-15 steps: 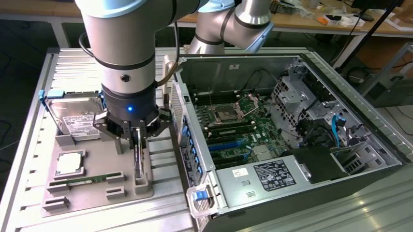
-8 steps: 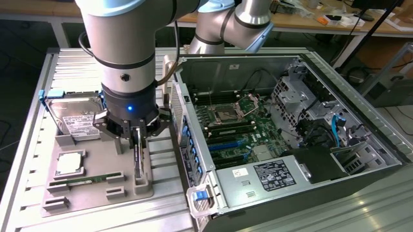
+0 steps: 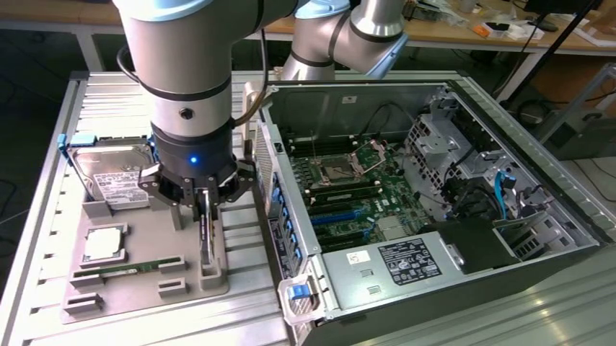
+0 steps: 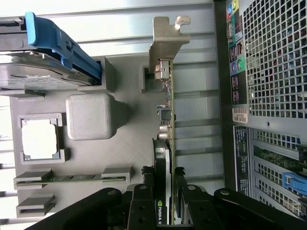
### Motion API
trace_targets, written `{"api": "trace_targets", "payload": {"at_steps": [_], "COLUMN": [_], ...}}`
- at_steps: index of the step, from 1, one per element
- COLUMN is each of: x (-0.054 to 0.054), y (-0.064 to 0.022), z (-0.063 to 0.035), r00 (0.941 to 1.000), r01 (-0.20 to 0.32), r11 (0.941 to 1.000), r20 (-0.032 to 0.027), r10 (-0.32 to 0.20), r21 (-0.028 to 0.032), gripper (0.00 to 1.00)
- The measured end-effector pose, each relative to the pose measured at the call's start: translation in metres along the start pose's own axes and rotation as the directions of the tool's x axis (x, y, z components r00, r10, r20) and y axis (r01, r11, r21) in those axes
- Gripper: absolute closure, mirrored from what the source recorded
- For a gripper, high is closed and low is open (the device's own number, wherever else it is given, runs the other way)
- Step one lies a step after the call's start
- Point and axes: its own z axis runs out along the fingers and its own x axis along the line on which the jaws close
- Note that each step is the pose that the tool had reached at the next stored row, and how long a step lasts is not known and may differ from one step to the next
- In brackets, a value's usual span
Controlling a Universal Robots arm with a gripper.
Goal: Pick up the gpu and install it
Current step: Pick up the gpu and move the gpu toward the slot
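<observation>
Lifting this well, I'd say, means pulling straight up so the gpu (image 4: 167,103), standing on edge in its slot of the grey holder tray (image 4: 132,143), doesn't bind. The gripper (image 4: 165,194) is pinched narrow on the card's upper edge. From the wrist you see its top edge and silver bracket (image 4: 165,40); the exterior view adds the open computer case (image 3: 539,216) just beside the tray, motherboard (image 3: 356,189) exposed

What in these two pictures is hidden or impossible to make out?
- Exterior view: the gpu stands edge-on below the gripper, so its faces are hidden.
- Wrist view: the gripper, shut on the gpu, covers the card's near end.
- Exterior view: the arm hides part of the hard drive; its label is too small to read.
- Wrist view: the computer case is cut off.
</observation>
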Motion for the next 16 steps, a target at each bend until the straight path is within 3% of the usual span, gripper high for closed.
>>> {"api": "trace_targets", "payload": {"at_steps": [16], "x": [-0.0002], "y": [0.0002], "z": [-0.0103], "r00": [1.0], "r01": [0.0], "r11": [1.0], "r20": [0.0001], "r10": [0.0], "r21": [-0.0001], "gripper": [0.73]}}
